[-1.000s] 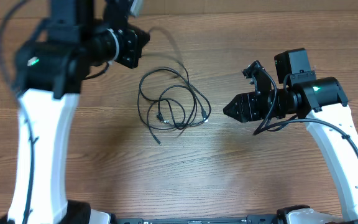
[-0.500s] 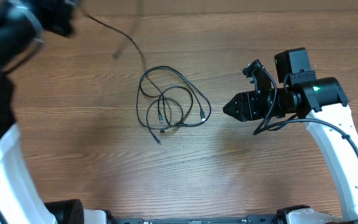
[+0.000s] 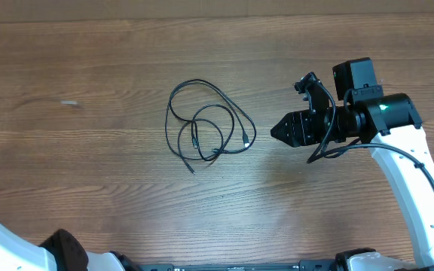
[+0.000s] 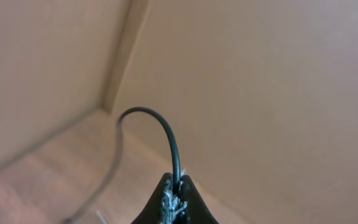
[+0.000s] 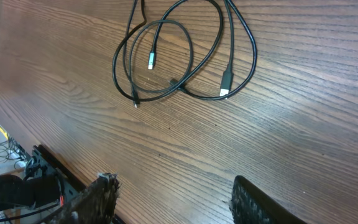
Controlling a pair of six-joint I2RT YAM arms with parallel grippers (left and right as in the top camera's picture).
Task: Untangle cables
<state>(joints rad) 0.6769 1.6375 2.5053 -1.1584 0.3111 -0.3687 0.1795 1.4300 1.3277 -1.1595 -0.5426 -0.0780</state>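
Thin black cables [image 3: 209,134] lie looped in a loose tangle, pale plug tips showing, just ahead of the right gripper [image 3: 274,129], which is spread and empty. Left gripper [image 4: 176,198] pinches one black cable [image 4: 168,134].

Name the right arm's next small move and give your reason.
Probably ease the right gripper left and down toward the nearest loop of the cables. Its jaws stand open and empty just beside the looped pile, while the left gripper is shut on one strand, out of the overhead view.
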